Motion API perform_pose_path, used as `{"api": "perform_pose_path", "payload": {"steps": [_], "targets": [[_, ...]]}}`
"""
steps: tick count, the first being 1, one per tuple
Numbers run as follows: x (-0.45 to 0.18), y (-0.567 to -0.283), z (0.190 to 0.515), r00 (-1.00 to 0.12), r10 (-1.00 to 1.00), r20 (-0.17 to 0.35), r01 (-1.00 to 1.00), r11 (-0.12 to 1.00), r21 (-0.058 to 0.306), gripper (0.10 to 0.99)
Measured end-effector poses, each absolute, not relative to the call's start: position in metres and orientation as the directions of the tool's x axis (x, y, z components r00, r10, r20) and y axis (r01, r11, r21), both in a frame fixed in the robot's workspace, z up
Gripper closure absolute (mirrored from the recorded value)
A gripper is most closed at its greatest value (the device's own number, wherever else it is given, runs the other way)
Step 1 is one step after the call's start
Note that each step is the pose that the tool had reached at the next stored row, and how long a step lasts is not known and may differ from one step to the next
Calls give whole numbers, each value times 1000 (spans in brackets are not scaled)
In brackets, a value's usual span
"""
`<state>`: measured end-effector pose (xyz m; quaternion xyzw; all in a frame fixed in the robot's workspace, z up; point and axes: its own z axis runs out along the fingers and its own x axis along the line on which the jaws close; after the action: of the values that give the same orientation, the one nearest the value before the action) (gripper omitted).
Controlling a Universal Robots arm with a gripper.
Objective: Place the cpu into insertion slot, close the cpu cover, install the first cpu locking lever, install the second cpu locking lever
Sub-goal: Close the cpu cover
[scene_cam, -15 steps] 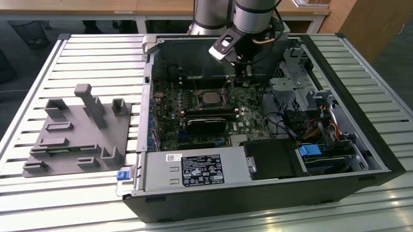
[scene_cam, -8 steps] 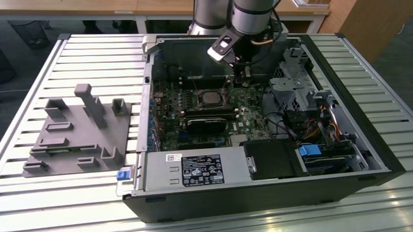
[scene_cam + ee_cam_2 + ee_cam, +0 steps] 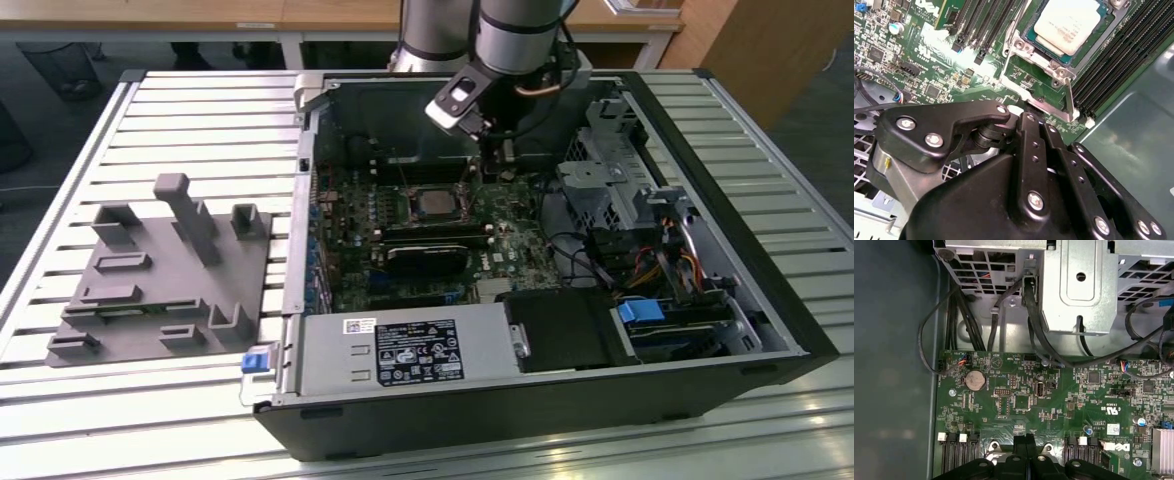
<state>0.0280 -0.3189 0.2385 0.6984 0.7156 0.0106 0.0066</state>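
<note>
The cpu [image 3: 1069, 25] lies flat with its silver top up in the insertion slot [image 3: 1022, 47], and from the exterior view the cpu [image 3: 438, 203] sits mid-board inside the open computer case. The cpu cover [image 3: 1072, 100], a thin silvery frame, stands tilted up from the socket. My gripper [image 3: 1026, 116] has its black fingers together, with the tips right at the cover's free edge. They do not pinch the cover. In the first wrist view the gripper [image 3: 1024, 440] hangs over green board, and in the exterior view the gripper [image 3: 503, 160] is just to the right of the socket.
Black memory slots [image 3: 1114, 55] run beside the socket. A metal drive cage [image 3: 1079, 285] and black cables [image 3: 1031, 325] sit beyond the board. A grey power supply [image 3: 400, 350] is at the case's near side. A grey fixture block [image 3: 160, 270] stands on the slatted table at the exterior view's left.
</note>
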Motion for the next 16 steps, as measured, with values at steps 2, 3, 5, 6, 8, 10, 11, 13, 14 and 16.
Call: {"api": "perform_pose_path", "payload": {"steps": [2,3,5,6,8,10,11,13,14,16], "targets": [[27,-319,237,-24,1000,5,999,24,24,980],[27,-319,237,-24,1000,5,999,24,24,980],[26,-319,236,-24,1000,5,999,24,24,980],[26,-319,235,-24,1000,5,999,24,24,980],[25,-319,234,-24,1000,5,999,24,24,980],[25,-319,232,-24,1000,5,999,24,24,980],[25,-319,232,-24,1000,5,999,24,24,980],[24,-319,230,-24,1000,5,999,24,24,980],[24,-319,229,-24,1000,5,999,24,24,980],[23,-319,228,-24,1000,5,999,24,24,980]]}}
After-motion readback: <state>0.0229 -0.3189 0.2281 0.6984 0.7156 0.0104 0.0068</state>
